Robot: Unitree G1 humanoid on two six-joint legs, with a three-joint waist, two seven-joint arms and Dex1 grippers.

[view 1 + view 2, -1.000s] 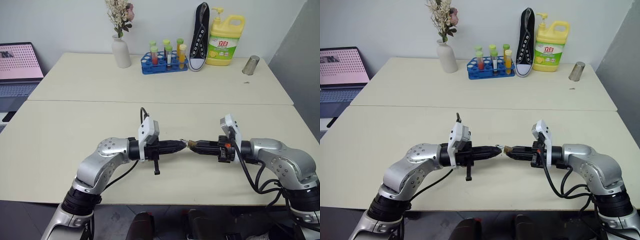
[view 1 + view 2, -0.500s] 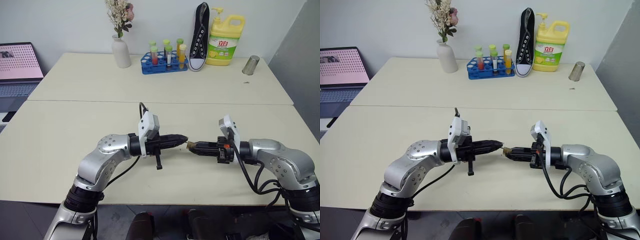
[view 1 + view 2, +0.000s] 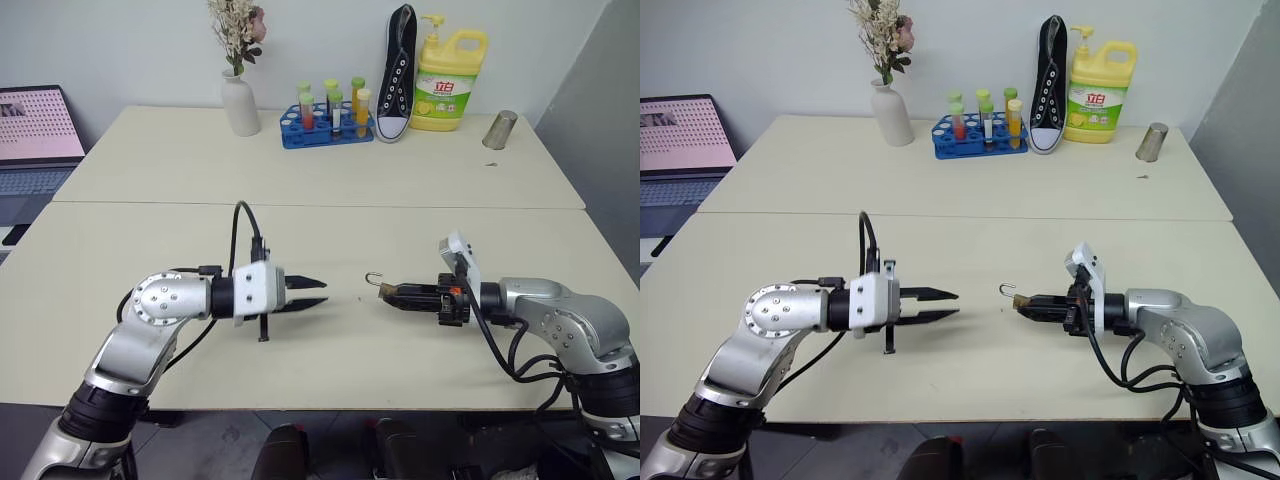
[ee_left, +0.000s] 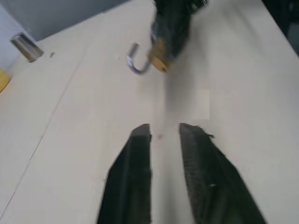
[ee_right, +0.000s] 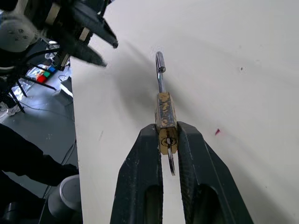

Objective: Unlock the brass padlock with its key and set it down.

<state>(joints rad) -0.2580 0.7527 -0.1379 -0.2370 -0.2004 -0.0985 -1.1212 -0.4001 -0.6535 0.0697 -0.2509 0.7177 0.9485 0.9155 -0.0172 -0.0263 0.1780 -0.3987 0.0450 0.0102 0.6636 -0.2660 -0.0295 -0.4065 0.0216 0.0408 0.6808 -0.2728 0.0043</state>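
Brass padlock (image 5: pixel 166 120) sits clamped in our right gripper (image 3: pixel 1032 305), its jaws clenched on the body, held just above the surface (image 3: pixel 330 240) in mid-air. Its long axis runs level toward nine o'clock, shackle leading and swung free at one end, so we judge it unlocked. In the right wrist view a thin metal piece, likely the key (image 5: pixel 170 163), hangs at the body's rear between the jaws. Our left gripper (image 3: pixel 944 305) stands well apart at nine o'clock, jaws released and holding nothing. The right arm must do the set-down: bare surface lies directly beneath, with the near edge at six o'clock.
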